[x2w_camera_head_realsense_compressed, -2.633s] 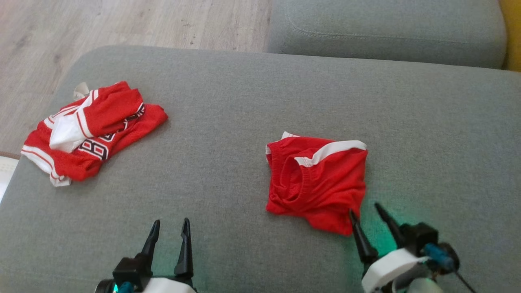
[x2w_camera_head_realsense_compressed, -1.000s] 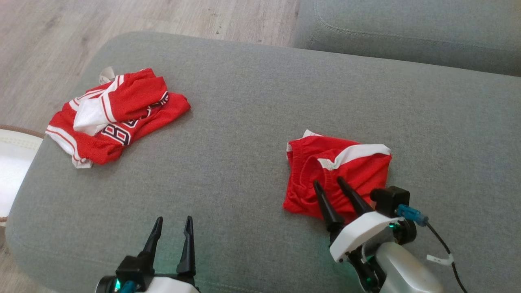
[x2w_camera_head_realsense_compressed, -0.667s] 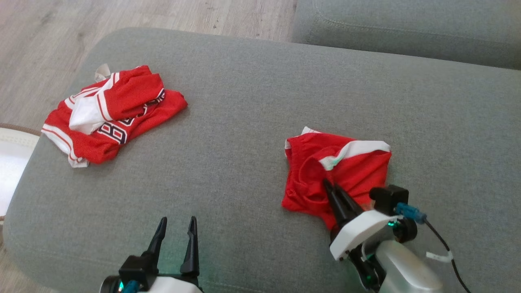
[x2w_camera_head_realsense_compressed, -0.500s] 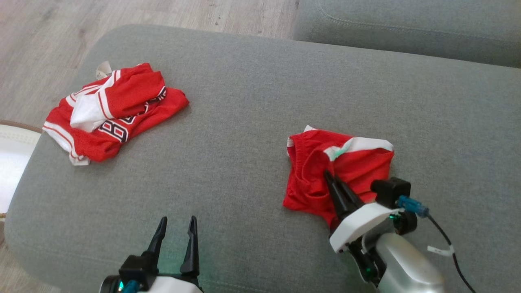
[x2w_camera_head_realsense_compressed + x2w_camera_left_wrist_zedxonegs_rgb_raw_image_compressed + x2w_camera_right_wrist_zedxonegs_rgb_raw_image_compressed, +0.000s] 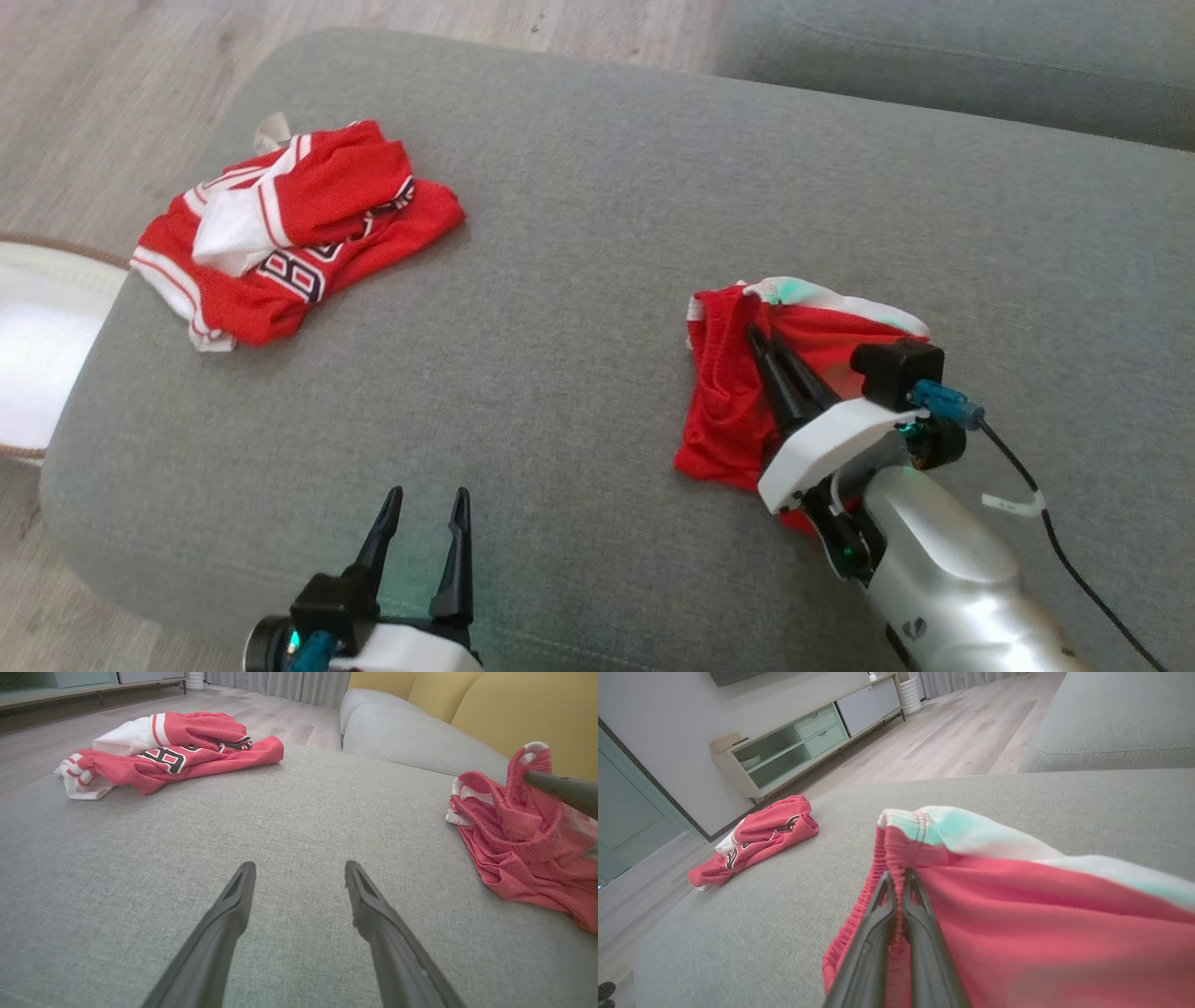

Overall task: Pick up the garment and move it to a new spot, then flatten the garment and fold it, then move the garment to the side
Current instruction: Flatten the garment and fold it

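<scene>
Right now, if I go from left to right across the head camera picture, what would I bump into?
White thing on the floor → red and white jersey → left gripper → red shorts. The right gripper is pinching the shorts, so it shares their spot.

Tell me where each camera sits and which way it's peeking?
Head view: up on the head, looking down at the grey cushion; both grippers show, left gripper open, right gripper pinching the red shorts.
Left wrist view: low over the cushion, looking along its own spread fingers.
Right wrist view: behind its shut fingers, facing the shorts' waistband.
Shared: all three show the red jersey.
</scene>
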You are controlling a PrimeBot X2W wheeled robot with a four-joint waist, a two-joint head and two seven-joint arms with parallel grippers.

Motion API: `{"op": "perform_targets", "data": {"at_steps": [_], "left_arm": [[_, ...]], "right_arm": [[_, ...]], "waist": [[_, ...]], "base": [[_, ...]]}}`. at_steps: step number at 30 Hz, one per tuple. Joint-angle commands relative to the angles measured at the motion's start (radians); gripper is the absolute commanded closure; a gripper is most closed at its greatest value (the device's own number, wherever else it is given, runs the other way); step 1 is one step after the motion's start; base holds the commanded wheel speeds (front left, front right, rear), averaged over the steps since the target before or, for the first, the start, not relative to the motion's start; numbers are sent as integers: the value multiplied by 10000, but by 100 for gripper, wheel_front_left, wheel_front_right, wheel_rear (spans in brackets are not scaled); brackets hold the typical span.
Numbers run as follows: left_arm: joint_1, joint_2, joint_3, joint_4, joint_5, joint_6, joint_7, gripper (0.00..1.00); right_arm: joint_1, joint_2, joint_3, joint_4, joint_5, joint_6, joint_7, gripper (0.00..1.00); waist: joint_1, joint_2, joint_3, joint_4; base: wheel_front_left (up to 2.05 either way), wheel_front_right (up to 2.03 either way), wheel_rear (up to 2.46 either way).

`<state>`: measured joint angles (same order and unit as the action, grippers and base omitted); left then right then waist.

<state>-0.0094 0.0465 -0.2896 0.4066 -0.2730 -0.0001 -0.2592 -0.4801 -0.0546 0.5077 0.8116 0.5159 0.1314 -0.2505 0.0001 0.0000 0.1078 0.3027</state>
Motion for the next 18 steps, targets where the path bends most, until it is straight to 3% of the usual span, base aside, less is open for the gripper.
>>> {"op": "perform_targets", "data": {"at_steps": [1,2,3,4,5,14,18], "left_arm": [[-485,37,194,-213,-104,15,-26,0],[-514,37,159,-197,-123,15,-26,0],[-542,37,128,-183,-142,16,-26,0],[-561,37,105,-167,-162,18,-26,0],[-584,37,77,-161,-178,15,-26,0],[-651,37,126,-130,-222,29,-26,0],[-661,37,188,-136,-181,51,-26,0]], "right_arm": [[-388,43,205,73,-111,-7,-113,100],[-472,43,255,234,-114,-7,-113,88],[-551,43,279,383,-99,-7,-113,60],[-626,43,295,536,-109,-7,-113,5],[-697,43,332,696,-158,-7,-113,0],[-818,43,706,419,-390,-7,-113,0],[-574,43,1343,-153,193,-7,-113,0]], "waist": [[-1,0,127,189],[-1,0,179,249],[-1,0,224,305],[-1,0,266,355],[-1,0,308,402],[-1,0,423,442],[-1,0,283,239]], "base": [[0,0,0],[0,0,0],[0,0,0],[0,0,0],[0,0,0],[0,0,0],[0,0,0]]}}
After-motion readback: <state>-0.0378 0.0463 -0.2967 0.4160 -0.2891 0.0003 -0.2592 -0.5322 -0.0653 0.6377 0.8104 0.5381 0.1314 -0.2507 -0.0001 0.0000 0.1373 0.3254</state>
